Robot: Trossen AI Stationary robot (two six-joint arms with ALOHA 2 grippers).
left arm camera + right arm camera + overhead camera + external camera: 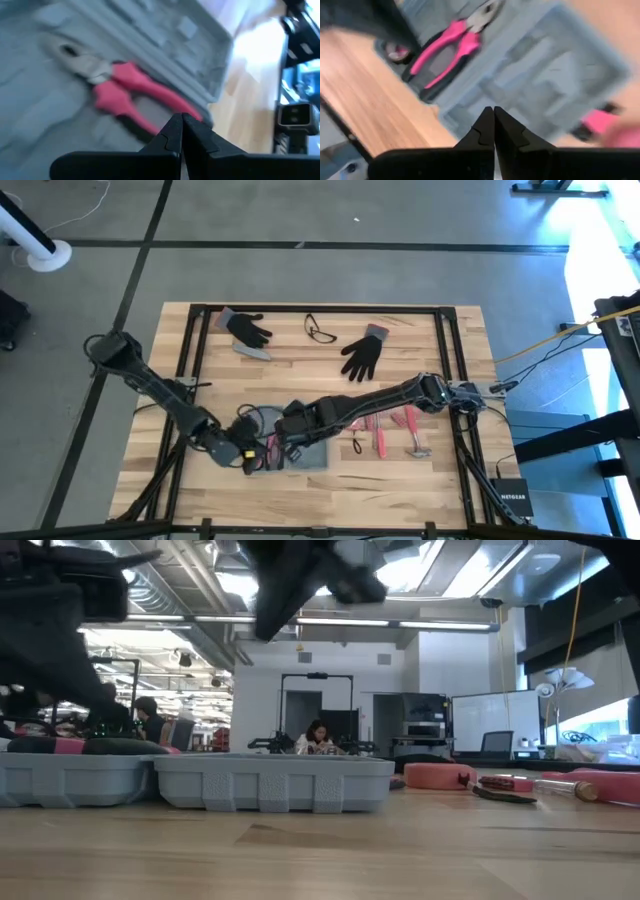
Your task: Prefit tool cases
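Both arms cover most of tool case point(312, 457); left gripper point(181, 120) and right gripper point(493, 114) pinched closed, empty; pliers point(131, 90) blurred.

overhead, table-level, two close wrist views

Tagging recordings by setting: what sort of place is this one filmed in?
Probably an open-plan robotics lab or workshop: exposed ceiling ducts and strip lights, a seated person at a desk, monitors, and a wooden worktable.

My tool case point(305, 455) lies on the table point(420, 480) near its middle, pliers point(130, 90) in it. More tools point(390, 432) lie just right; two gloves point(362, 355) behind.
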